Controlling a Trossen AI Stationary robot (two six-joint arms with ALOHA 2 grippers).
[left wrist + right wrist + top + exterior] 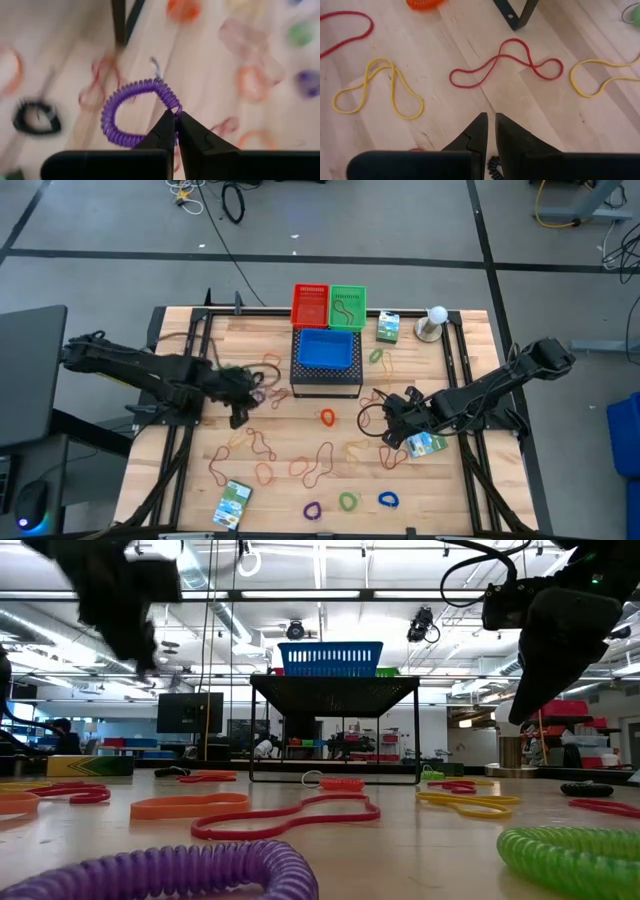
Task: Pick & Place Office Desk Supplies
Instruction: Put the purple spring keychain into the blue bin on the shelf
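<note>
My left gripper (175, 117) hangs above the table's left half (240, 412), shut on a purple coiled loop (131, 112). My right gripper (490, 120) stands over the right half (393, 432), beside a green-white box (426, 444), its fingers all but shut. A bit of black coil (493, 167) shows far back in the gap between them. Red (506, 62) and yellow (377, 90) rubber bands lie flat on the wood in front of it. Purple (313, 510), green (347, 501) and blue (388, 500) loops lie near the front edge. My left gripper pinches one side of the purple loop's coil (176, 107) between its two fingertips, slanting down from above. The rest of the ring stands out beyond the fingertips, lifted clear of the table. My right gripper may touch the black coil; I cannot tell.
A black perforated stand (326, 383) carries a blue basket (326, 350); red (310, 305) and green (348, 305) baskets sit behind it. A white ball on a stand (434, 323) and two more boxes (388, 327) (231, 504) stand on the table. Rubber bands lie scattered across the middle (318, 465).
</note>
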